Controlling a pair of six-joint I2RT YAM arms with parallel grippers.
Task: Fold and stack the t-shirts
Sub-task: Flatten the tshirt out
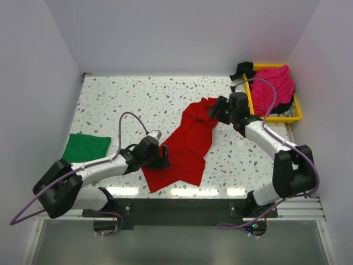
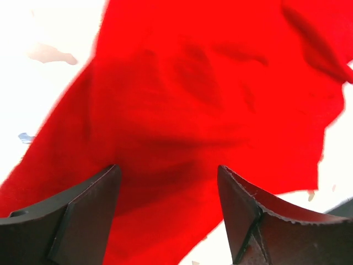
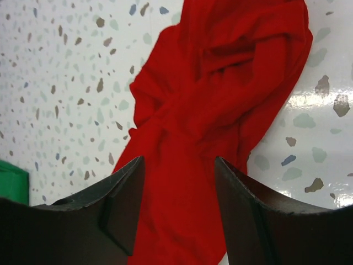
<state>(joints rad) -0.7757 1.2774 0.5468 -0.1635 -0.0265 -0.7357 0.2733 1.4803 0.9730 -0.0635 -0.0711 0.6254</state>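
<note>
Left fingers (image 2: 83,215) stand spread over the near edge of the red shirt (image 1: 187,143); right fingers (image 3: 259,215) spread above its far end, both empty. It lies crumpled on the table (image 1: 127,99). Soft, light, limp cloth, likely to sag: pinch corners or shoulders, not the bunched middle.

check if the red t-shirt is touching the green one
Apart. The top view shows a stretch of bare speckled table between the green t-shirt, near the left edge, and the red t-shirt, spread out mid-table.
</note>
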